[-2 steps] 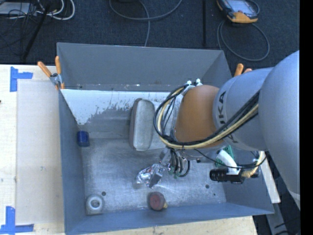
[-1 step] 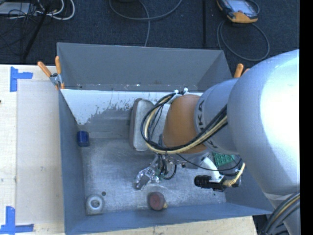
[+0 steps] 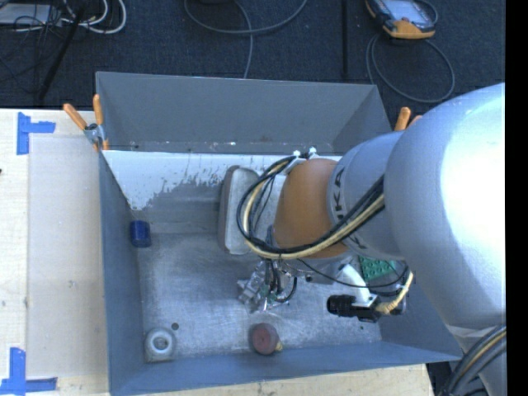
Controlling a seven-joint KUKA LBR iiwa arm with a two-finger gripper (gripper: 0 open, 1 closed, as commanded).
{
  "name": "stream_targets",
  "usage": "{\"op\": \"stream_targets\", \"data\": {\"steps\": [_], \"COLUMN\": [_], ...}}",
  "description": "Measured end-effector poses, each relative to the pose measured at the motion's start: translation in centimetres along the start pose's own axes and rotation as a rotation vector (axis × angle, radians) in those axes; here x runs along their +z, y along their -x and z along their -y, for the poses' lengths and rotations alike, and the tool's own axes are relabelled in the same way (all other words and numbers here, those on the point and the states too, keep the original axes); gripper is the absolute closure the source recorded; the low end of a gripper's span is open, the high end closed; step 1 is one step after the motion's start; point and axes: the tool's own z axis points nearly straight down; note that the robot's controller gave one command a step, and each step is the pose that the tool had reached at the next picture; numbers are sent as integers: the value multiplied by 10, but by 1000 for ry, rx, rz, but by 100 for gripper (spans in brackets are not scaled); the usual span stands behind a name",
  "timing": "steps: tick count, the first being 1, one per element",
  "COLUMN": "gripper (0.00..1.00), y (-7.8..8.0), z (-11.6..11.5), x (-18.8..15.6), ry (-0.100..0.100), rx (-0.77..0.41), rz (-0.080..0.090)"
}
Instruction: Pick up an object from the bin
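My gripper (image 3: 264,292) hangs low over the bin floor, a little right of the middle, under the arm's orange cover. Just in front of it, near the front wall, lies a small dull-red round disc (image 3: 264,338), apart from the gripper. Behind the gripper a pale grey flat rectangular thing (image 3: 233,207) lies by the back wall, partly hidden by the arm and its cables. Nothing shows between the gripper's tips.
A small blue block (image 3: 139,233) rests at the left wall. A silvery round cap (image 3: 159,342) sits in the front left corner. To the gripper's right, the black cylinder with a yellow end (image 3: 356,306) and the green flat piece (image 3: 379,267), under the arm, are parts of my own hand.
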Motion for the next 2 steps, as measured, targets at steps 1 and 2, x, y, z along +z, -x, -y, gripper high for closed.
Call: {"op": "stream_targets", "data": {"steps": [1, 2], "gripper": [100, 100], "y": [8, 14], "z": [0, -12], "x": [-123, -175], "ry": [2, 1], "rx": [-54, -91], "rz": [7, 6]}}
